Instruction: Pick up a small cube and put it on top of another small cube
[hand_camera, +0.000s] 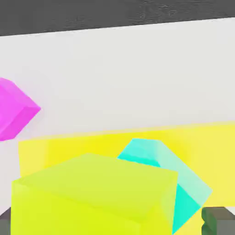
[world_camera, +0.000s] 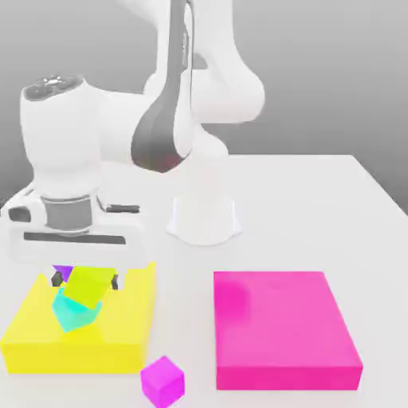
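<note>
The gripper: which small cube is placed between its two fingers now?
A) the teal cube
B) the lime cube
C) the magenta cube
B: the lime cube is between the open fingers of the gripper, with a gap visible beside one finger in the hand view, while the magenta cube lies apart on the table.

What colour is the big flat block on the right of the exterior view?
The big flat block is bright pink; it shows best in the exterior view.
</note>
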You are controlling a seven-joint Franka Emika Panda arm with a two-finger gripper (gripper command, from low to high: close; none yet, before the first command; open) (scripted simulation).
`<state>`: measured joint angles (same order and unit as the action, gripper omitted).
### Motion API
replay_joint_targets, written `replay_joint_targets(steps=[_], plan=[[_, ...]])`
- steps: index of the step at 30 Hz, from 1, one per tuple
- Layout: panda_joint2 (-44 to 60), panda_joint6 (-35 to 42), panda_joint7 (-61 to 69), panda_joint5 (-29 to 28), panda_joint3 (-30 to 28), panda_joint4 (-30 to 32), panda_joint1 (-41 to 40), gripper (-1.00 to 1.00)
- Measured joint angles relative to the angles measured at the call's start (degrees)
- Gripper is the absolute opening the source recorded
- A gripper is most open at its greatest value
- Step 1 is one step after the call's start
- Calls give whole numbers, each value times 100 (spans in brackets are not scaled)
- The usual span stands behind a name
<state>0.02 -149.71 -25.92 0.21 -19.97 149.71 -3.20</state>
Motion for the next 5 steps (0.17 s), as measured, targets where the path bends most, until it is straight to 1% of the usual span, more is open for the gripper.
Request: replay_joint_targets(steps=[2,5], plan=[[-203,231,-87,-117,-57,-40,4,100],[-747,859,-296,-401,-16,-151,-133,100]])
